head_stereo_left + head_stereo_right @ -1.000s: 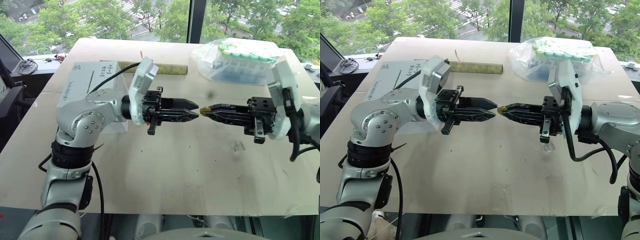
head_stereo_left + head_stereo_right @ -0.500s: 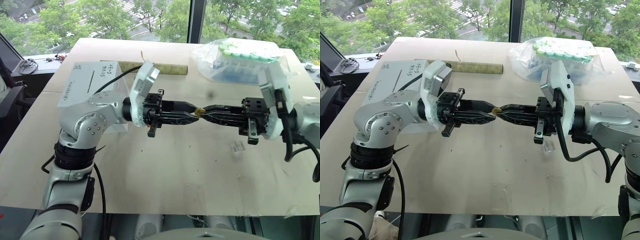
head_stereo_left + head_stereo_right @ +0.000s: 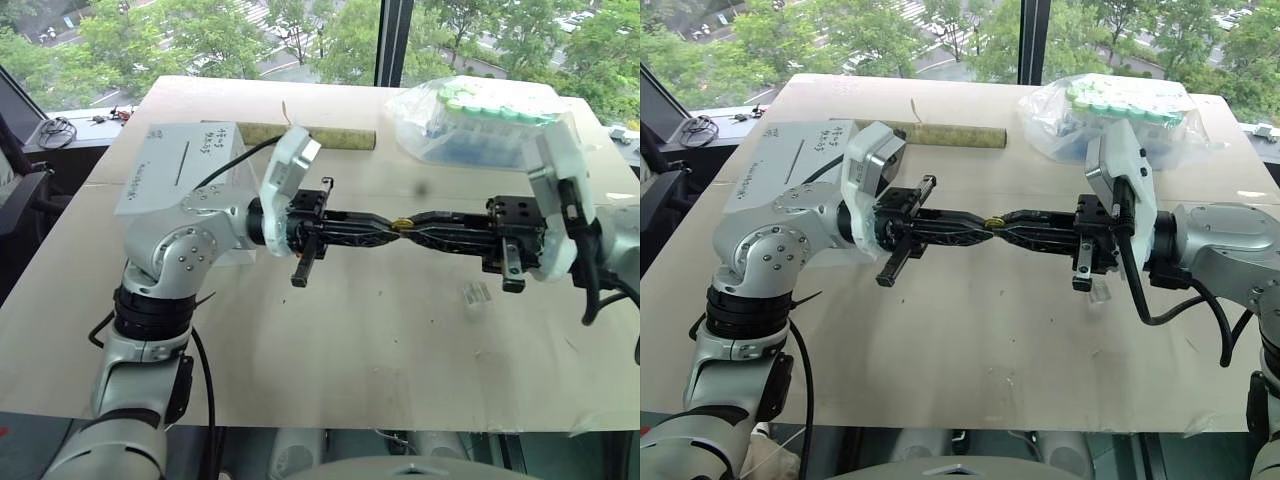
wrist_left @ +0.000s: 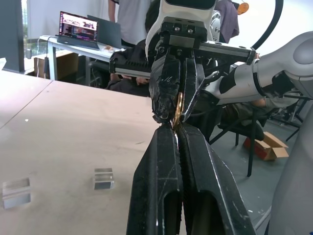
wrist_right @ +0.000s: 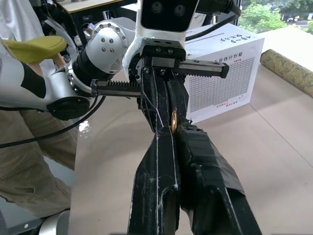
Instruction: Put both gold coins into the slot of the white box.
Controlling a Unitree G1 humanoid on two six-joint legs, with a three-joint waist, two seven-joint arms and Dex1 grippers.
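Table (image 3: 330,350) bears white box (image 3: 165,165), roll (image 3: 335,137), bag (image 3: 480,120)

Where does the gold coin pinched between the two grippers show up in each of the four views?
Left eye view: gold coin mid-picture, where the gripper tips meet.
Right eye view: coin just right of centre.
Left wrist view: coin edge-on above its fingers.
Right wrist view: coin at the fingertips.
Shared landmark: the meeting black tips.

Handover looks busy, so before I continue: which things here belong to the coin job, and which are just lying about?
Job:
gold coin, pinched between left gripper and right gripper
white box with its slot

Lying about:
bag of green-capped tubes
cardboard roll
clear plastic pieces
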